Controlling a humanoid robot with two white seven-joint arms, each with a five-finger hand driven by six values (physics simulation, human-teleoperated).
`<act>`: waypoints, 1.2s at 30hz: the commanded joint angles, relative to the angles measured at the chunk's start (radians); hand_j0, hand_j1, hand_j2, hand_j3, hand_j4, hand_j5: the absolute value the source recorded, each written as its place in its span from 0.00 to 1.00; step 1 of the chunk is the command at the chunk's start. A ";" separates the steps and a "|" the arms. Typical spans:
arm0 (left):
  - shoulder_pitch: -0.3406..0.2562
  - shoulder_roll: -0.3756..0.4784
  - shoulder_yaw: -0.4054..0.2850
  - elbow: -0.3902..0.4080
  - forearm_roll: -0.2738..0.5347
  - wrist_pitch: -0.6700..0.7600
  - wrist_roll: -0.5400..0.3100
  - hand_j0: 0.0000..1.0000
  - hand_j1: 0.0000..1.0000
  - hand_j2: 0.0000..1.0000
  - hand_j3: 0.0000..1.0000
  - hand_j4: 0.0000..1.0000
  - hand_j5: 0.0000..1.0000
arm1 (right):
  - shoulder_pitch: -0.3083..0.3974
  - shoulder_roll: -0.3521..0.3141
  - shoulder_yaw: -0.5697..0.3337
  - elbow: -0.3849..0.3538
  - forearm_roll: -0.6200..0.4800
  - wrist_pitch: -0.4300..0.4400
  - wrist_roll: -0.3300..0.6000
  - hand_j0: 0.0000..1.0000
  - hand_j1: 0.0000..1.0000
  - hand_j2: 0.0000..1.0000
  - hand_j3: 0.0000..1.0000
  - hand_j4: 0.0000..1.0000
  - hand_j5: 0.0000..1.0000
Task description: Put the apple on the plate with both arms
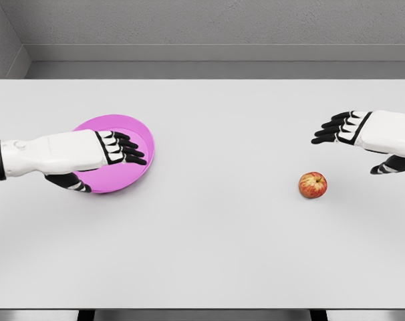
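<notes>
A red and yellow apple (313, 185) lies on the white table, right of centre. A pink plate (140, 170) sits on the left side of the table. My left hand (122, 148) hovers over the plate with fingers stretched out, holding nothing, and its thumb hangs at the plate's near rim. My right hand (343, 128) comes in from the right edge, open, fingers extended, above and behind the apple and apart from it.
The white table (209, 254) spans the whole view, with its front edge near the bottom. A grey wall runs behind the far edge.
</notes>
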 commanded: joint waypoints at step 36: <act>-0.115 -0.001 -0.136 0.000 0.008 0.003 0.000 1.00 1.00 1.00 1.00 1.00 1.00 | -0.081 0.154 0.303 0.231 -0.082 0.112 0.000 1.00 1.00 1.00 1.00 1.00 1.00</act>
